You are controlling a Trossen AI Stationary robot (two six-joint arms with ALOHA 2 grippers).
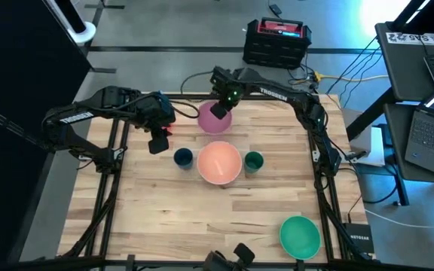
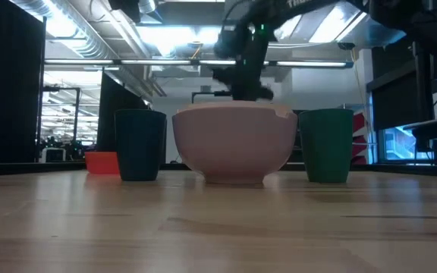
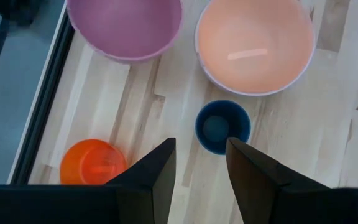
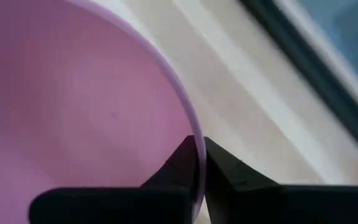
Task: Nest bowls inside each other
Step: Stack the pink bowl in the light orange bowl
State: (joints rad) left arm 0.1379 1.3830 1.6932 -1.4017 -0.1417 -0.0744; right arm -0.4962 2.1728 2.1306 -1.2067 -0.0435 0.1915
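A pink bowl [image 1: 211, 122] sits at the table's far middle, with my right gripper [image 1: 221, 110] shut on its rim. Nearer stands a peach bowl [image 1: 218, 161] with a white rim showing round it. A dark blue cup [image 1: 183, 157] stands on its left and a dark green cup [image 1: 254, 161] on its right. My left gripper [image 3: 201, 149] hangs open above the table left of the pink bowl, touching nothing. An orange-red bowl [image 3: 93, 163] lies below it near the table's left rail. A teal-green bowl [image 1: 300, 235] rests at the near right. My right gripper pinches the pink bowl's rim [image 4: 194, 134] on the bowl's far right side, one finger [image 4: 180, 163] inside the bowl and one [image 4: 224, 165] outside. The fingers come from above, pointing steeply down. Whether the bowl's base is on the table I cannot tell.
Bare wood [image 1: 157, 218] covers the near left of the table. A black and red case [image 1: 277, 41] stands on the floor beyond the far edge. Laptops [image 1: 428, 128] stand on a stand to the right. Dark frame rails [image 1: 115, 188] run along both sides.
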